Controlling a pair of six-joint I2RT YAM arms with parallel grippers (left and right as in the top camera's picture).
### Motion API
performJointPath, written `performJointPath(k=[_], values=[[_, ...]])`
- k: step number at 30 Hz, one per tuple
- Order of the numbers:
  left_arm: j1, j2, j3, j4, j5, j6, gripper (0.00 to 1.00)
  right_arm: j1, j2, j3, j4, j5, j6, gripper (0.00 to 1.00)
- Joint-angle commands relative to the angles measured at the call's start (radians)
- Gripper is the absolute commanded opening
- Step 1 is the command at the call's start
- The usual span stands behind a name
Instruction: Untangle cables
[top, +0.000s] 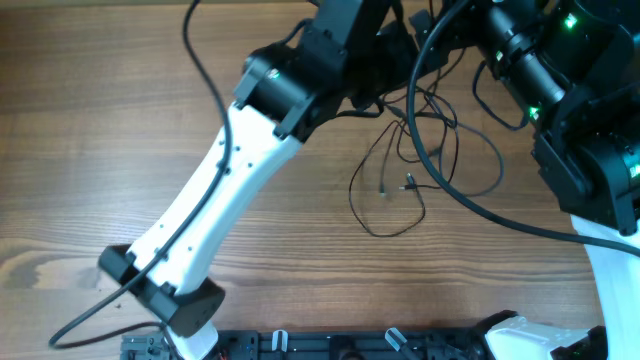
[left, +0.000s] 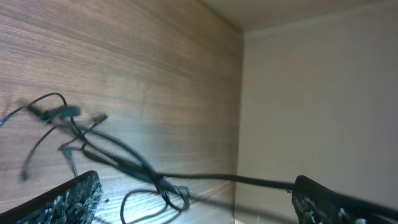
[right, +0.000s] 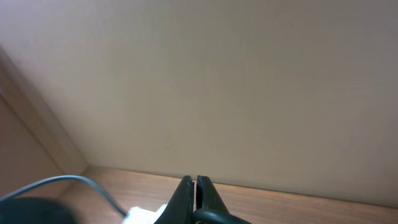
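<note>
A tangle of thin black cables (top: 420, 150) hangs above the wooden table (top: 120, 120) right of centre, with small plugs at the loose ends (top: 408, 184). In the left wrist view the cables (left: 93, 146) run blurred to a knot and loop (left: 163, 190) between my left gripper's (left: 196, 196) wide-open fingers. In the overhead view the left gripper's fingers are hidden under its dark wrist (top: 345, 50) at the tangle's top edge. My right gripper (right: 194, 183) is shut with a black cable between its jaws, facing the wall. Its dark arm (top: 540, 70) is at the top right.
A thick black arm cable (top: 470, 200) curves across the table through the tangle toward the right arm's base. Another cable (top: 205, 70) trails along the white left arm (top: 210, 200). A beige wall (left: 311, 93) bounds the table's far side. Black fixtures (top: 350, 345) line the front edge.
</note>
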Motion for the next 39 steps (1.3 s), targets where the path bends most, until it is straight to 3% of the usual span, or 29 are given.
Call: performJointPath(k=[1, 10, 15, 16, 18, 26, 29, 33, 35, 39], values=[[0.005, 0.064, 0.002, 0.012, -0.049, -0.039, 1.00, 0.000, -0.056, 0.007, 0.003, -0.063, 0.011, 0.04], [0.006, 0.237, 0.002, -0.044, -0.168, 0.011, 1.00, -0.001, -0.308, 0.007, -0.012, -0.167, 0.052, 0.04], [0.057, 0.328, 0.002, -0.287, -0.541, 0.071, 1.00, 0.000, -0.450, 0.067, -0.121, 0.102, -0.006, 0.04], [0.097, 0.332, 0.002, -0.359, -0.633, 0.071, 1.00, 0.000, -0.459, 0.095, -0.162, 0.166, -0.007, 0.04], [0.227, 0.331, 0.002, -0.443, -0.675, 0.070, 1.00, 0.000, -0.459, 0.142, -0.224, 0.288, -0.020, 0.04], [0.620, 0.334, -0.080, -0.475, -0.645, 0.156, 1.00, 0.000, -0.458, 0.167, -0.262, 0.383, -0.026, 0.04], [0.659, 0.331, -0.080, -0.490, -0.581, 0.209, 1.00, 0.000, -0.446, 0.167, -0.258, 0.382, -0.026, 0.04], [0.626, 0.323, -0.080, -0.485, -0.348, 0.347, 1.00, 0.000, -0.380, 0.167, -0.251, 0.378, -0.026, 0.04], [0.579, 0.308, -0.080, -0.478, -0.184, 0.473, 1.00, 0.000, -0.296, 0.167, -0.151, 0.379, -0.070, 0.04], [0.537, 0.220, -0.080, -0.485, -0.150, 0.560, 1.00, -0.002, -0.108, 0.167, 0.349, 0.496, -0.415, 0.04]])
